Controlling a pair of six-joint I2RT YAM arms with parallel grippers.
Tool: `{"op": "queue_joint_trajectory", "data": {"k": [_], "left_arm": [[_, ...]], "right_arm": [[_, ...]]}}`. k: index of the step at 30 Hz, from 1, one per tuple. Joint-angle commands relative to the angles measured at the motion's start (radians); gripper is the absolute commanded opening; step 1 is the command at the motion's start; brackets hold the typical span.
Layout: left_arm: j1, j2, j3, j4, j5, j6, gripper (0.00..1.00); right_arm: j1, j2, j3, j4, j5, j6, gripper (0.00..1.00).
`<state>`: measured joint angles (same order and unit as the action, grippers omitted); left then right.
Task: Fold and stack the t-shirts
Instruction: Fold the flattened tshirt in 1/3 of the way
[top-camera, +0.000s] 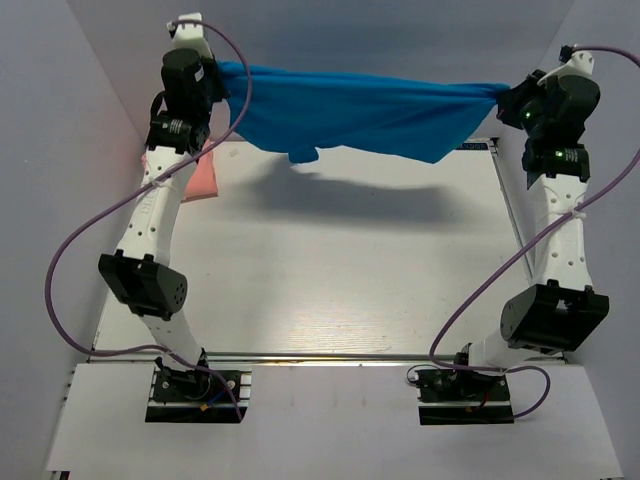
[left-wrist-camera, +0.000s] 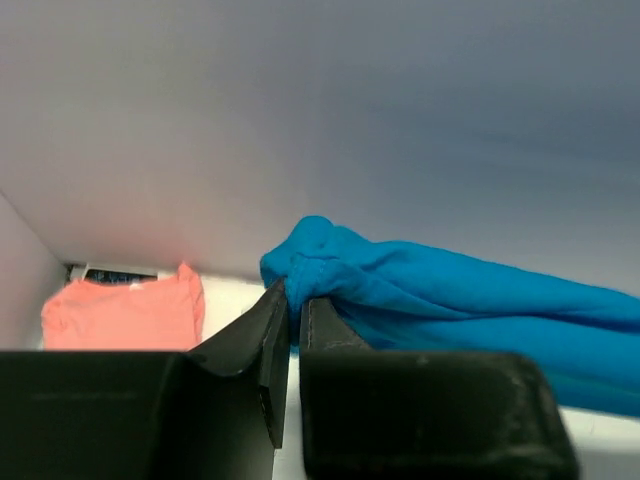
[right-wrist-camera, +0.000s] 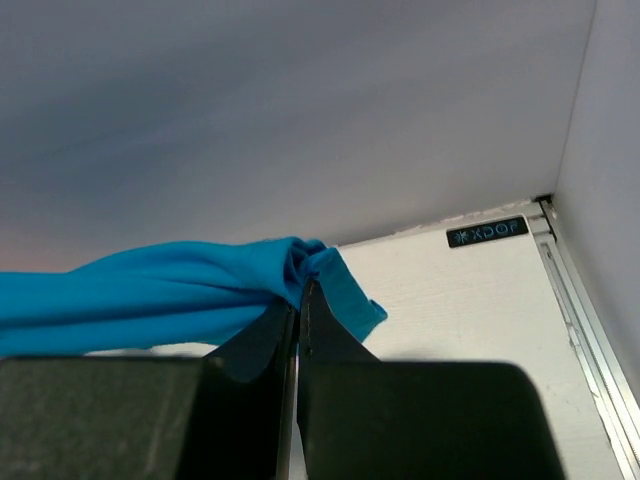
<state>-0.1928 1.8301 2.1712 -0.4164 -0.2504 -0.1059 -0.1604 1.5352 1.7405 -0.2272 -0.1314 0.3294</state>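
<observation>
bright blue cloth t-shirt (top-camera: 360, 110): stretched wide above the tabletop (top-camera: 330, 280); bunched ends are pinched tight by the left jaws and right jaws.

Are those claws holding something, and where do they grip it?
The blue t-shirt, stretched in the air between them. The left claw pinches one bunched end, the right claw the other; which part of the shirt each end is cannot be told.

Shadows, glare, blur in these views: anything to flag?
Top external: the blue t-shirt throws a soft shadow on the table, with mild glare near the table's front edge. Left wrist: the left gripper is dark and blurred up close, and the pink t-shirt is slightly soft. Right wrist: the right gripper is likewise blurred; the label is legible.
</observation>
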Motion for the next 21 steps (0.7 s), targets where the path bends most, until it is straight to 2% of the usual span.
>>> {"op": "queue_joint_trajectory", "data": {"k": [1, 2, 3, 4, 5, 6, 7, 9, 16, 21], "left_arm": [[0.044, -0.142, -0.169, 0.073, -0.035, -0.003, 0.00], [0.044, -0.172, -0.230, 0.082, -0.046, -0.027, 0.00], [0.044, -0.205, -0.384, 0.094, -0.059, -0.058, 0.00], [0.044, -0.250, -0.484, 0.117, -0.073, -0.095, 0.00], [0.044, -0.350, -0.596, 0.227, -0.053, -0.130, 0.00], [0.044, -0.397, -0.801, 0.278, -0.040, -0.153, 0.00], [0.044, -0.437, -0.882, 0.309, -0.017, -0.185, 0.00], [0.044, -0.512, -1.050, 0.343, 0.019, -0.257, 0.00], [0.024, -0.534, -1.272, 0.312, 0.135, -0.328, 0.00], [0.024, -0.572, -1.456, 0.301, 0.135, -0.400, 0.00]], "right_arm": [[-0.019, -0.026, -0.088, 0.115, 0.024, -0.039, 0.00], [-0.021, -0.043, -0.111, 0.118, 0.023, -0.038, 0.00], [-0.019, -0.052, -0.222, 0.149, 0.010, -0.030, 0.00], [-0.021, -0.070, -0.266, 0.170, 0.012, -0.027, 0.00], [-0.018, -0.089, -0.357, 0.214, 0.010, -0.020, 0.00], [-0.019, -0.101, -0.401, 0.251, 0.006, -0.007, 0.00], [-0.019, -0.104, -0.502, 0.285, 0.000, 0.006, 0.00], [-0.018, -0.104, -0.551, 0.289, -0.019, 0.013, 0.00], [-0.018, -0.089, -0.814, 0.330, -0.048, 0.043, 0.00], [-0.018, -0.113, -0.950, 0.335, -0.059, 0.074, 0.00]]}}
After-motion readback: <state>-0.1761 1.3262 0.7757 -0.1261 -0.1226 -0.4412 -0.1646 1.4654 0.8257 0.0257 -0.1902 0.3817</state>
